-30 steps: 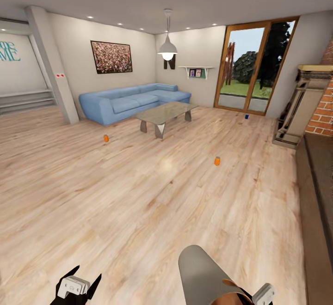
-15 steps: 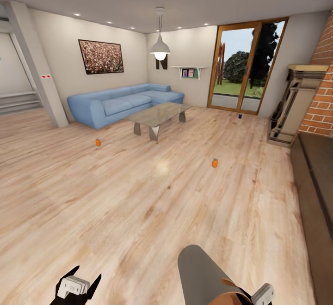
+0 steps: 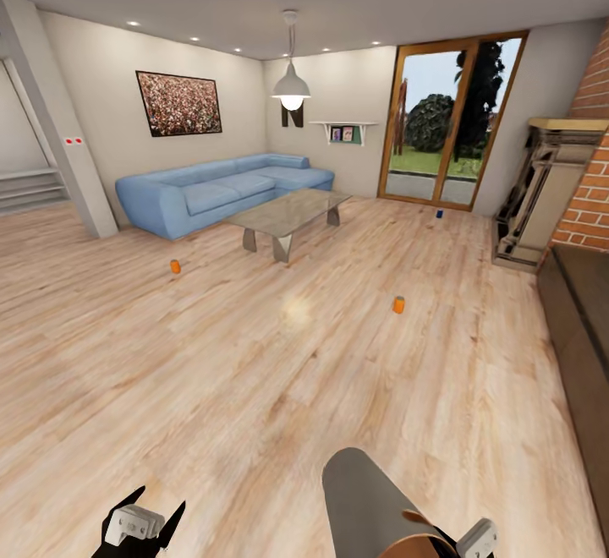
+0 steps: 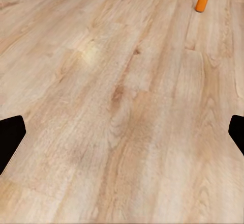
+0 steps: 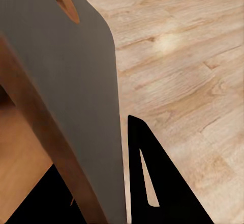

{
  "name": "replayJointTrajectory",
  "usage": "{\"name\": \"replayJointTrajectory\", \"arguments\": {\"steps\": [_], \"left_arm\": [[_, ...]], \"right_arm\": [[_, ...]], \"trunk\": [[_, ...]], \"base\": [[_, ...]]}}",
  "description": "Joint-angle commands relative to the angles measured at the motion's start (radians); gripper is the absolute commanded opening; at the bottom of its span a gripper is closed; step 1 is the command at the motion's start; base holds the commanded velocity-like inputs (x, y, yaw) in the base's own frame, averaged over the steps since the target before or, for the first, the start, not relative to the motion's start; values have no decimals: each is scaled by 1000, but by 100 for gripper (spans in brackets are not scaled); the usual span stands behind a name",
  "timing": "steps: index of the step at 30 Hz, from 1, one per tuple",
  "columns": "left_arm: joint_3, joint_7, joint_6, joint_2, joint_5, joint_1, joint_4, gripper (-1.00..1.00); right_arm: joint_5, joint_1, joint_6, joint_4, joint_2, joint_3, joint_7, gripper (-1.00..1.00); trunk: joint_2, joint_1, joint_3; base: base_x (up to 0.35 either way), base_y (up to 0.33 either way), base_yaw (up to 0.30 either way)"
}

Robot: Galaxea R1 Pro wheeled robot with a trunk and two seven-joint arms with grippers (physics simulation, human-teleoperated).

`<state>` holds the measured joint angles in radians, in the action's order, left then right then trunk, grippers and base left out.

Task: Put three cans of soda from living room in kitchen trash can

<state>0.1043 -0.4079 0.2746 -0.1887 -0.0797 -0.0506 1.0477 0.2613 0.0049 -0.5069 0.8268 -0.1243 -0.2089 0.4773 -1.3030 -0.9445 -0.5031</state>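
Three cans of soda stand upright on the living room's pale wood floor: an orange one [image 3: 175, 266] in front of the sofa, an orange one [image 3: 398, 305] mid-floor, and a dark blue one [image 3: 439, 214] far off by the glass door. The left wrist view catches an orange can [image 4: 202, 2] well beyond my open, empty left gripper [image 4: 122, 137] [image 3: 139, 524]. My right gripper [image 3: 472, 541] [image 5: 101, 193] is shut on the rim of the tash can [image 3: 368, 495] [image 5: 66, 81], grey outside and tan inside, held low in front of me with its handle hole [image 5: 63, 0] showing.
A blue corner sofa [image 3: 211, 190] and a glass coffee table [image 3: 288, 213] stand at the back left. The brick fireplace [image 3: 584, 194] and its dark hearth [image 3: 584, 313] line the right side. A slanted pillar [image 3: 59, 127] stands at the left. Open wood floor lies ahead.
The whole head view has shifted: sofa and pillar slid left and the cans sit a little lower, so the camera has moved. Both grippers and the bin keep their places.
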Motion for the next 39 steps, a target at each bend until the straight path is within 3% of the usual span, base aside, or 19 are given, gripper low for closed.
{"name": "replayJointTrajectory", "arguments": {"steps": [1, 27, 39], "left_arm": [[0, 0, 0, 0, 0, 0, 0, 100], [0, 1, -3, 0, -3, 1, 0, 100], [0, 1, -3, 0, -4, 1, 0, 100]], "right_arm": [[-12, 0, 2, 2, 0, -1, 6, -100], [-12, 0, 2, 2, 8, -1, 6, -100], [-19, 0, 2, 2, 8, -2, 6, -100]], "trunk": [[0, 0, 0], [0, 0, 1], [0, 0, 6]], "base": [[263, 175, -1], [261, 196, 0], [256, 220, -124]]}}
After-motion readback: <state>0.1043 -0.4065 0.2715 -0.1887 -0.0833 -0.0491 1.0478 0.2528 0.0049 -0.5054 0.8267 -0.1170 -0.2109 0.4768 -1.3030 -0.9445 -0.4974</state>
